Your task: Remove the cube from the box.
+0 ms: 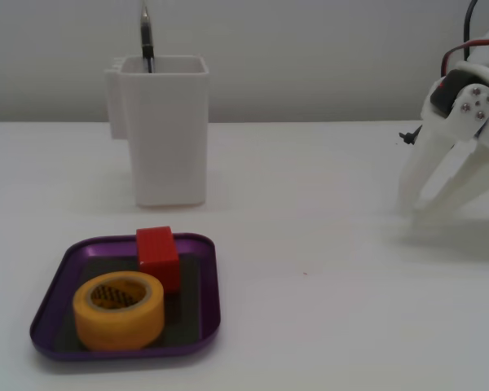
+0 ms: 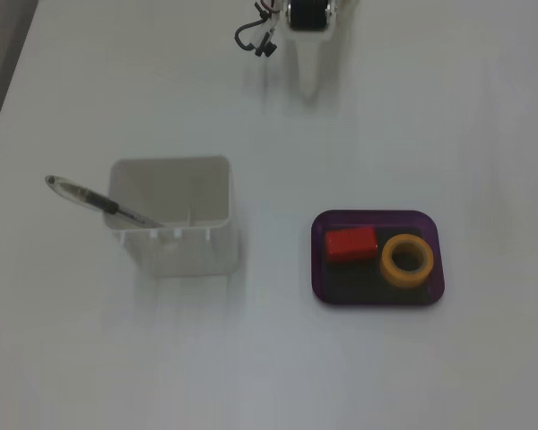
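Observation:
The red cube (image 1: pixel 157 252) sits inside the purple box (image 1: pixel 214 277) at its back edge, touching the yellow tape roll (image 1: pixel 122 326) in front of it. In the other fixed view, from above, the cube (image 2: pixel 351 243) lies in the left half of the box (image 2: pixel 319 269), with the tape roll (image 2: pixel 387 260) to its right. My white gripper (image 1: pixel 414 210) is far to the right, fingers pointing down at the table with tips together and nothing held. From above, the gripper (image 2: pixel 309 85) is at the top edge, well away from the box.
A tall white container (image 1: pixel 167 138) stands behind the box with a pen (image 1: pixel 146 32) leaning in it. It also shows from above (image 2: pixel 175 246), left of the box, with the pen (image 2: pixel 90 197) sticking out to the left. The table is white.

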`<state>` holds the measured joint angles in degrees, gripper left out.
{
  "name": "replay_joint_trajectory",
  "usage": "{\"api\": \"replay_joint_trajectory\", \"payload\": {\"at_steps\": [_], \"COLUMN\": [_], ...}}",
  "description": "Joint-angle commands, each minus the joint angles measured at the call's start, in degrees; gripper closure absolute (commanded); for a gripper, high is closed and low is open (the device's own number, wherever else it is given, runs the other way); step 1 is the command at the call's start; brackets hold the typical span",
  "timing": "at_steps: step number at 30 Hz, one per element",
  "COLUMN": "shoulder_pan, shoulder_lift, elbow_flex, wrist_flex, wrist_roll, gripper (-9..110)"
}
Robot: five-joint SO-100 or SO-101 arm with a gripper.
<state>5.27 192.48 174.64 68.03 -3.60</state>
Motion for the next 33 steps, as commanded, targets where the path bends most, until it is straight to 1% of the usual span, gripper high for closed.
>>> {"api": "replay_joint_trajectory", "payload": {"at_steps": [1, 19, 27, 30, 33], "shoulder_pan": [-0.44, -0.35, -0.18, -0.18, -0.18], "shoulder_lift": [3.34, 3.34, 2.37, 2.02, -1.93], "elbow_flex": [0.7, 0.0, -13.71, -16.35, -17.4], "wrist_flex": [-0.35, -0.44, -9.58, -10.99, -11.6], "wrist_roll": [0.18, -0.18, -0.18, -0.53, -4.48], "gripper": [102, 102, 102, 102, 102]}}
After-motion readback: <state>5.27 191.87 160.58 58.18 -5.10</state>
